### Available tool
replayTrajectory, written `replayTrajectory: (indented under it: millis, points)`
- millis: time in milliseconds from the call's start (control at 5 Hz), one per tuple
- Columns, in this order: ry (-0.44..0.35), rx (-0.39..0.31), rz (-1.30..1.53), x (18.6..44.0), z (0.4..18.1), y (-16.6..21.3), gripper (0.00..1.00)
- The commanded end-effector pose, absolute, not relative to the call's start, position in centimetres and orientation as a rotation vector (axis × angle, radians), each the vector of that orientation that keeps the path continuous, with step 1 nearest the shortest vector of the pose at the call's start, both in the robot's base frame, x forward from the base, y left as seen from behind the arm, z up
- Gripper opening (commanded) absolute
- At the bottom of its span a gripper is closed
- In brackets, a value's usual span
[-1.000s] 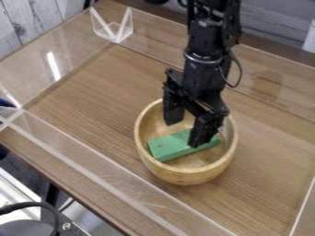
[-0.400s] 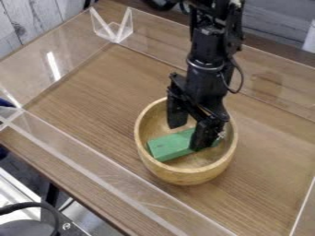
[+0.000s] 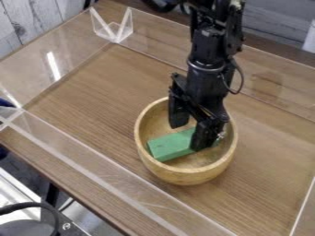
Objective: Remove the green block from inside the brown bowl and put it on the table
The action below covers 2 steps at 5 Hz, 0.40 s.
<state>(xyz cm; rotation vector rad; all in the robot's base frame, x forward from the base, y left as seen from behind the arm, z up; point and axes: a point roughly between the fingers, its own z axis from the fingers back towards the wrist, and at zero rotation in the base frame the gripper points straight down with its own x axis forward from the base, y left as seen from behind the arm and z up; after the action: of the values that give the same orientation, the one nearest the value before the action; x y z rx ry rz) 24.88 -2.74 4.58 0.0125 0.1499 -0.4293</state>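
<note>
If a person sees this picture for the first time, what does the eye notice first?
First, the black gripper reaching straight down into the brown bowl near the table's front edge, its jaws open. Next, the green block lying inside the bowl, partly under the jaws.

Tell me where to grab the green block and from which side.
Grip the green block across its narrow width, coming straight down from above: it lies flat inside the brown bowl, whose rim blocks sideways approaches. The open gripper already hangs over its right end.

Block [image 3: 170, 146] in bowl [image 3: 151, 162] (on table [image 3: 110, 88])
</note>
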Motion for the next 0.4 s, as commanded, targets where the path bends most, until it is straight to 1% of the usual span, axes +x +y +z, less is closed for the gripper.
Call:
replayTrajectory:
  millis: [0,200]
  points:
    - [0.114,0.020,-0.438,25.50,5.25,-2.51,1.00]
    - [0.107,0.020,-0.448,25.53,5.37,-2.46,1.00]
